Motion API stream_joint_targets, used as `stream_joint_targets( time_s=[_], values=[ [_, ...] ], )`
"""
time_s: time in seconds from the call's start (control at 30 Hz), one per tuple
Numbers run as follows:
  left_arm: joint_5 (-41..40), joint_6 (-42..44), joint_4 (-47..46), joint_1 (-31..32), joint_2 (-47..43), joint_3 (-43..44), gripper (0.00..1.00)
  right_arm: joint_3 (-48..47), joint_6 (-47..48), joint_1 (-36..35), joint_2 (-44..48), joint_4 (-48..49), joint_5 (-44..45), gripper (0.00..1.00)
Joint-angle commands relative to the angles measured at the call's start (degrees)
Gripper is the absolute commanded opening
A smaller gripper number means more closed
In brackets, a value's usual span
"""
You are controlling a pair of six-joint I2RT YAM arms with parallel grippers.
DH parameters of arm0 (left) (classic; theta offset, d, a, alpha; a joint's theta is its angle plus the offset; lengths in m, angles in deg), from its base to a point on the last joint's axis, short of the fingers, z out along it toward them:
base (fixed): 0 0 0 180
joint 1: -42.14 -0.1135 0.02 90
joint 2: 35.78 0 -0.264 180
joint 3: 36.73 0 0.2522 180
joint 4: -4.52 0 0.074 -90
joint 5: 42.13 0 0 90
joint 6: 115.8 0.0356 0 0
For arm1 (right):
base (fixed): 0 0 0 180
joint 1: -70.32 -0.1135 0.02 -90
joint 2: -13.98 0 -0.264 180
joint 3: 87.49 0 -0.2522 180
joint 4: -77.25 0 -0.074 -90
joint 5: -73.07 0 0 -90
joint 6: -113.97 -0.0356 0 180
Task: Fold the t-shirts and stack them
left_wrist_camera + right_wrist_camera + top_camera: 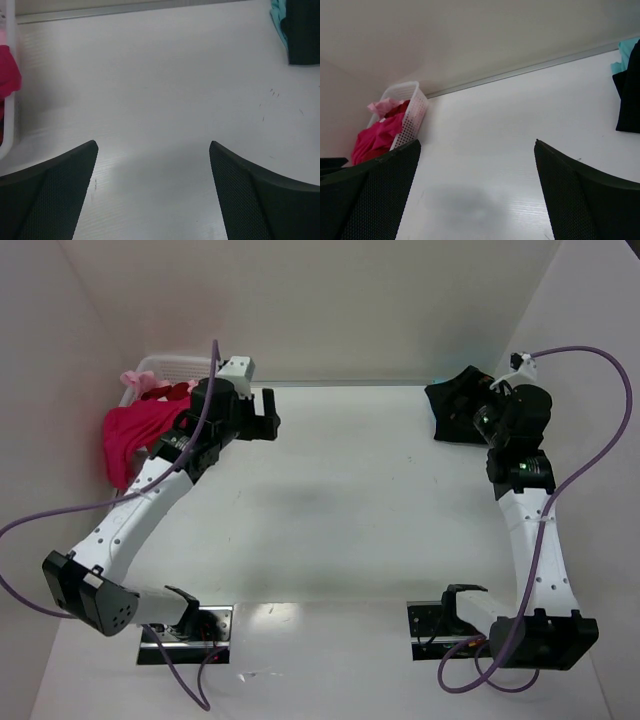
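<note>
The left gripper (153, 145) hung over the white table (165, 90) with its jaws thrown wide. Its two dark, dimpled fingers (50, 195) stood far apart, gripped nothing and touched nothing, and only bare tabletop showed in the gap. Across the table, the right gripper (477, 144) was spread just as wide, its fingers (585, 200) equally empty and clear of any cloth.

The left arm reached to the far left corner, its gripper just beside a white lattice basket (412, 112) set against the wall. The crimson-pink t-shirt (130, 435) spilled over the basket's rim and down its outer side. A pale pink t-shirt (382, 106) and a dark red t-shirt (170, 392) lay bunched inside, toward the back.

The right arm stretched to the far right corner, where a black t-shirt (455, 405) lay folded flat on the table, just beside the wrist. A teal t-shirt (626, 50) showed at the edge of the black one (from where I stood, I could not tell how much of it lay underneath). Between the two corners, the broad middle of the table held only the arms' soft shadow.
</note>
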Motion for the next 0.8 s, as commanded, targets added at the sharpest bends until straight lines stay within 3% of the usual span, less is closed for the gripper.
stream_joint_targets(
  time_s=[0.0, 0.17, 0.3, 0.5, 0.77],
  values=[
    [3.7, 0.0, -4.9, -2.9, 0.1, 2.2, 1.0, -2.1, 4.3, -0.4, -1.0, -1.1, 0.8, 1.0],
    [8.2, -1.5, -1.5, -8.7, 2.9, 5.4, 1.0, -1.0, 5.0, -0.4, -1.0, 0.7, 0.8, 1.0],
    [2.9, 2.2, 0.7, -15.6, 2.9, 8.7, 1.0, -4.2, 5.7, -2.1, -6.2, 2.0, -1.6, 1.0],
    [-4.8, 3.6, 4.4, -24.6, 7.3, 15.1, 1.0, -11.3, 9.6, -10.9, -12.8, 2.9, 8.7, 1.0],
    [4.3, -0.9, 3.0, -39.5, 14.3, 15.5, 1.0, -17.1, 9.0, -18.0, -25.6, 3.6, 7.1, 1.0]
  ],
)
